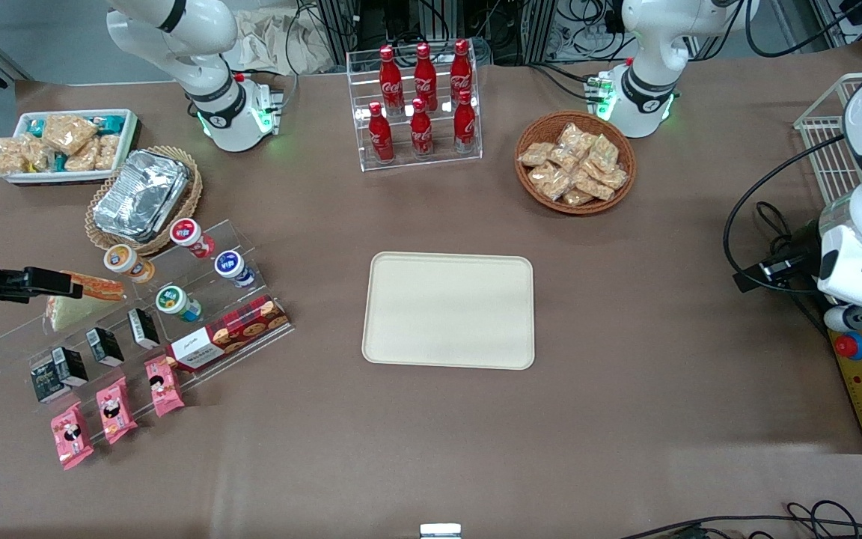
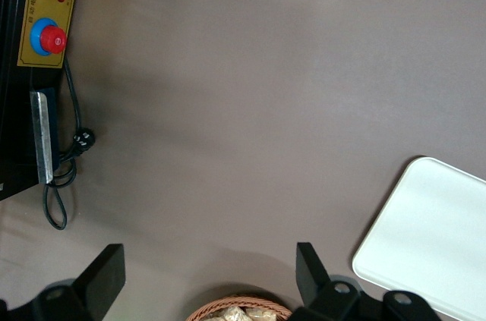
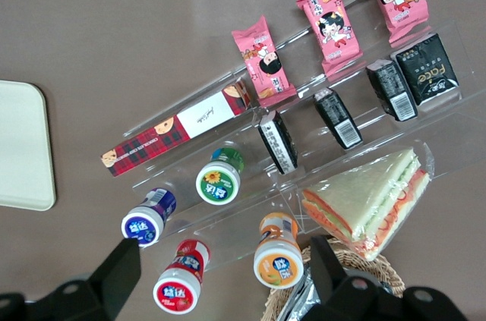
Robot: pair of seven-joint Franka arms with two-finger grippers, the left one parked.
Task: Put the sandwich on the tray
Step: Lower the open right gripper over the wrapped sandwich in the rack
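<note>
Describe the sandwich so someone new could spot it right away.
Start at the clear stepped rack toward the working arm's end of the table. On its upper step, beside the orange-lidded cup, lies the sandwich, with the hand hovering open above the rack. It is the only triangular white-bread wedge.

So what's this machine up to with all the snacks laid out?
It is meant to move a sandwich onto the tray. Right now the gripper hangs open above the clear stepped rack at the working arm's end of the table, over the small yogurt bottles, holding nothing. The wrapped sandwich lies on the rack beside those bottles, untouched. The tray sits bare in the middle of the table, so the move has not yet begun.
</note>
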